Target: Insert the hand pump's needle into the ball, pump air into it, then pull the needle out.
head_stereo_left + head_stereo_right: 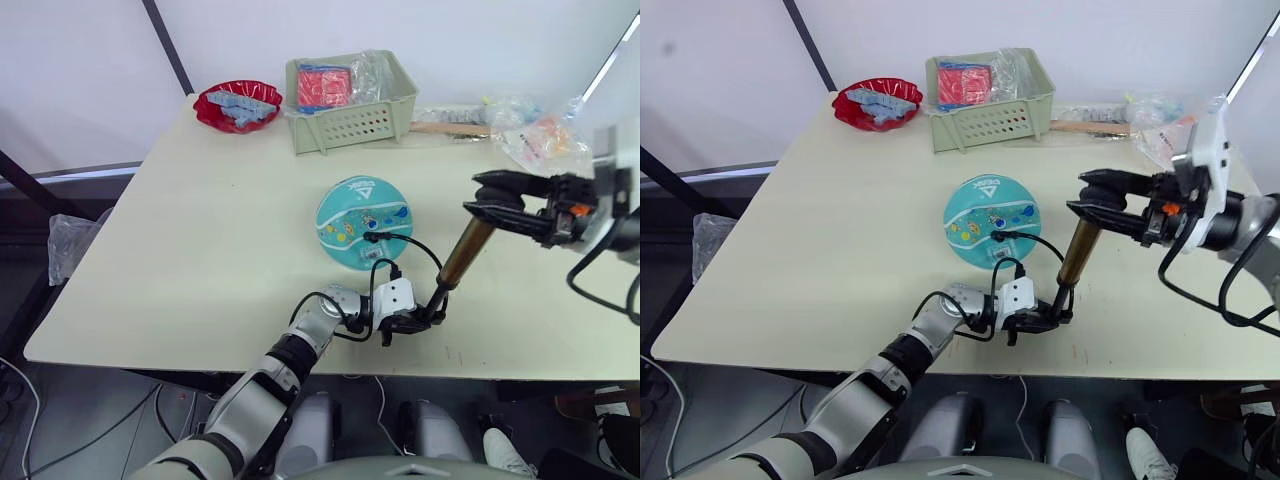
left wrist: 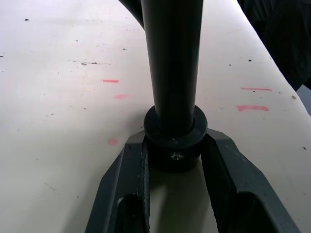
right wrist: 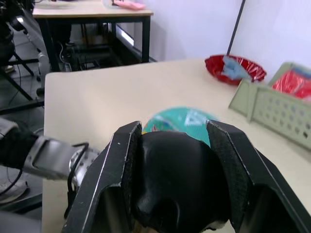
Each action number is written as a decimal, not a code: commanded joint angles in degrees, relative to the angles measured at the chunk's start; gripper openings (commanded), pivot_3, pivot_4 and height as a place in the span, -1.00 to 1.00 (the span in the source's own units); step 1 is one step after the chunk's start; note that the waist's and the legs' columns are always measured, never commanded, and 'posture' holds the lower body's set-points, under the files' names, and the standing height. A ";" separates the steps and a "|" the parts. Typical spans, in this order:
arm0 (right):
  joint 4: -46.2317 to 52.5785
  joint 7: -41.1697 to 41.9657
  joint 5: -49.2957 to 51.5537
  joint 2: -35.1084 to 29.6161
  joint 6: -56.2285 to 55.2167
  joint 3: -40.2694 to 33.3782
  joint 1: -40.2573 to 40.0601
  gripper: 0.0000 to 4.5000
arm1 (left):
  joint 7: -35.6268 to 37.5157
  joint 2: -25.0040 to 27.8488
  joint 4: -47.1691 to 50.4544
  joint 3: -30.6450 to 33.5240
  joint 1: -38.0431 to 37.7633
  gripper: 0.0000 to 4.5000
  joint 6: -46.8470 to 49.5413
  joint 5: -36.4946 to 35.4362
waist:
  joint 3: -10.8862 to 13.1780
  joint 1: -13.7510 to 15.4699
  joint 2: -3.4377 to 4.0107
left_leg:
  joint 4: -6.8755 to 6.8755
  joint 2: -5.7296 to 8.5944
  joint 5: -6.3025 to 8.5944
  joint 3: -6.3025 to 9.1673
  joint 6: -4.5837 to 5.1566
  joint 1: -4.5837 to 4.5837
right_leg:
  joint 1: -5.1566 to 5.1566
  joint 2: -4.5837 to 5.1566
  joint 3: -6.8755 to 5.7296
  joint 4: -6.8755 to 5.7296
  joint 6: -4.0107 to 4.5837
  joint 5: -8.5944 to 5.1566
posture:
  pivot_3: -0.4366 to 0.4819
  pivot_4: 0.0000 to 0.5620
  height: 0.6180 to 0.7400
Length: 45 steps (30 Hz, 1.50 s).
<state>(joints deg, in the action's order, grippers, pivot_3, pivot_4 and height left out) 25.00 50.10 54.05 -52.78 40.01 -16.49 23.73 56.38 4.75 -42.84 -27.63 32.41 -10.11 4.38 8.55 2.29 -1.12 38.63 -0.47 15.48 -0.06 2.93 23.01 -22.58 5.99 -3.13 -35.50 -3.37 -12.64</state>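
The teal ball [image 1: 363, 222] rests mid-table. The hand pump's gold barrel [image 1: 462, 250] stands tilted to the ball's right, on the table [image 1: 200, 250]. My left gripper [image 1: 425, 320] is shut on its black foot end [image 2: 175, 141]. My right gripper [image 1: 485, 197] is shut on the black handle [image 3: 177, 179] at the top. The thin black hose [image 1: 425, 250] loops from the foot to the ball. Its end fitting [image 1: 372, 238] lies against the ball's near side, and the needle tip itself is too small to make out.
At the back of the table stand a green basket [image 1: 350, 110] with red and clear packets and a red bowl [image 1: 238, 105]. Plastic bags [image 1: 540, 140] lie at the back right. The table's front edge runs just below my left gripper.
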 commanded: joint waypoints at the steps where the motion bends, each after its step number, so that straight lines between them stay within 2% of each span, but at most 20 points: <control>1: 1.25 -1.88 4.37 -1.51 0.74 -5.96 3.70 -0.28 | -3.01 2.20 -6.79 -1.55 -2.67 -0.52 3.76 4.85 | 0.00 -0.06 0.00 | 0.00 0.00 0.00 0.00 0.00 0.00 | -0.01 0.00 0.01 0.00 0.00 0.00 | -0.05 -0.47 0.96; 6: 0.96 -1.81 4.73 -2.69 1.27 -6.56 4.84 -0.28 | -2.98 2.25 -6.93 -1.63 -2.73 -0.52 3.67 4.90 | 0.03 -0.05 0.02 | 0.00 0.00 0.00 0.01 0.00 0.02 | -0.03 0.01 0.00 0.00 0.00 0.00 | -0.05 -0.47 0.96; 11: 2.34 -0.65 3.13 -2.49 1.13 -4.98 1.05 -0.28 | -3.15 2.30 -7.24 -1.69 -2.70 -0.52 3.45 5.02 | 0.03 -0.04 0.02 | 0.00 0.00 0.00 0.01 0.00 0.04 | -0.04 0.00 0.01 0.00 0.00 0.00 | -0.05 -0.47 0.96; 17: 3.86 1.53 -4.51 -0.29 -2.94 0.73 -8.91 -0.28 | -3.37 2.26 -7.30 -1.73 -2.81 -0.52 3.43 5.00 | -0.16 -0.08 -0.19 | 0.00 0.00 0.00 0.05 0.00 0.01 | 0.00 -0.01 -0.03 0.00 -0.01 -0.01 | -0.05 -0.47 0.96; 23: 0.86 3.52 -14.78 2.33 -11.44 7.77 -15.87 -0.28 | -3.64 2.44 -7.20 -1.78 -3.02 -0.52 3.45 4.91 | -0.52 -0.15 -0.56 | 0.00 -0.07 0.01 0.10 -0.02 -0.19 | 0.17 -0.02 -0.03 0.00 -0.25 -0.15 | -0.05 -0.47 0.96; 35: -7.15 2.93 -28.34 10.38 -24.64 17.56 -21.06 -0.28 | -3.67 2.57 -6.88 -1.96 -3.17 -0.52 3.61 4.82 | -0.74 -0.12 -0.73 | -0.01 -0.09 0.01 0.15 -0.03 -0.21 | 0.20 0.00 -0.05 0.04 -0.22 -0.15 | -0.05 -0.47 0.96; 39: -7.36 2.50 -29.88 11.67 -26.48 17.99 -22.38 -0.28 | -3.61 2.56 -6.67 -1.97 -3.28 -0.52 3.85 4.75 | -0.94 -0.12 -0.53 | -0.01 -0.08 0.01 0.14 -0.03 -0.24 | 0.22 -0.01 -0.05 0.04 -0.22 -0.15 | -0.05 -0.47 0.96; 45: -4.28 1.79 -26.12 11.83 -24.69 14.60 -21.39 -0.28 | -3.66 2.57 -6.87 -2.03 -3.32 -0.52 3.97 4.73 | -1.00 -0.18 -0.56 | -0.01 -0.02 0.03 0.08 -0.04 -0.29 | 0.37 0.08 -0.03 0.28 -0.28 -0.12 | -0.05 -0.47 0.96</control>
<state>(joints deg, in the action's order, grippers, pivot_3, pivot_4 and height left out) 21.26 51.86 27.65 -40.30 12.69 -1.62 3.33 54.07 4.77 -43.46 -28.30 31.41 -10.14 4.55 7.55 2.11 -1.68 38.61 -0.48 15.51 0.02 2.89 22.75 -22.21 6.07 -3.17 -35.17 -3.68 -12.73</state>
